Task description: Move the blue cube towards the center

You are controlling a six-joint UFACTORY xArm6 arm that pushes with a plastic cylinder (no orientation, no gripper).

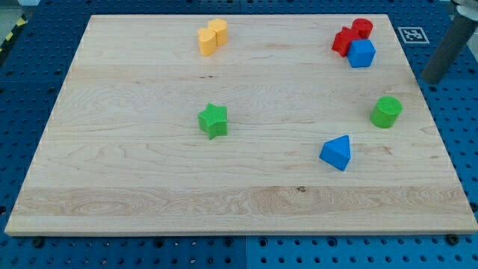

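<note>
Nearest the view's bottom on the wooden board I count one blue wedge-like block, then one green star and one green cylinder. Farther up sits the blue cube, touching two red blocks, a star and a cylinder. Two yellow blocks touch at the top. My tip is right of the cube, well apart; the rod runs out of frame.

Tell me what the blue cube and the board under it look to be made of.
Blue cube: apparently plastic, matte, with fine ridged lines on its faces that suggest 3D printing. Board: pale wood, smooth and unpainted, with visible grain streaks and small knots. My tip sits off the board, to the view's right of the cube.
</note>
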